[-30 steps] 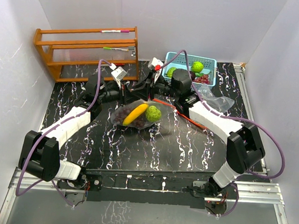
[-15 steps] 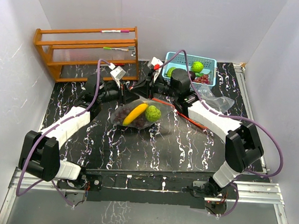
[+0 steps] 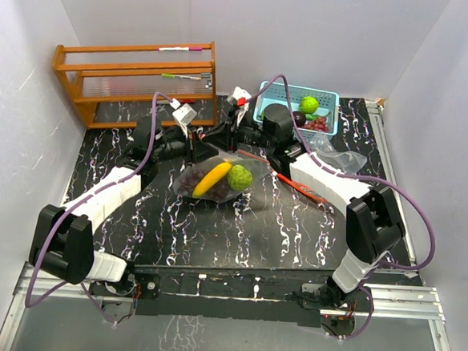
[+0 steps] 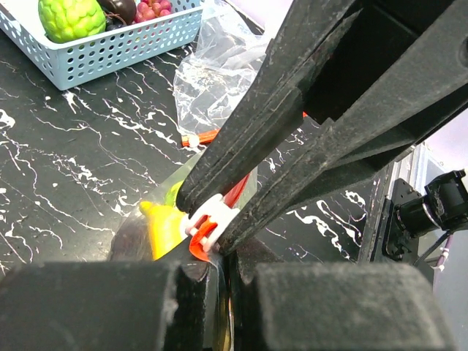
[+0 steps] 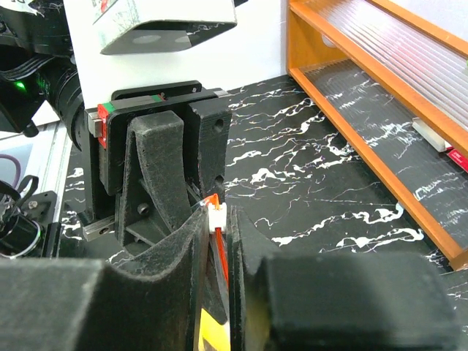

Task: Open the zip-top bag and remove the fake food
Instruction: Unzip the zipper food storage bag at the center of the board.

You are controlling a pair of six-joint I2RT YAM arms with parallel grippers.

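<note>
Currently, the bag [image 3: 218, 178] is lying near the centre of the table [image 3: 294, 228], apparently unopened. The fake food is sitting inside it: a banana [image 3: 212, 178], a bumpy green ball [image 3: 239, 177] and dark grapes [image 3: 188, 183] toward the bag's 8 o'clock corner. Both arms are meeting at the bag's 12 o'clock edge. The left claw [image 4: 223, 256] is pressing together on the bag's edge just beside the zip end and is anchoring it. The right claw [image 5: 216, 227] is clamping together on the small white slider [image 4: 212, 223], which is riding on the orange zip [image 4: 196, 250]. The step in hand is judged to be drawing the slider along the zip. Several faults are possible from here. The slider is sitting at the very fingertips, so a fast or off-line pull is likely to let it slip free. If the left grip is yielding, the whole bag is going to drag toward 3 o'clock instead of opening. The two claws are working almost in contact, so a small path error is risking a collision. An upward pull is risking a tilted bag and food spilling toward the basket [image 4: 110, 51] at 1 o'clock.
</note>
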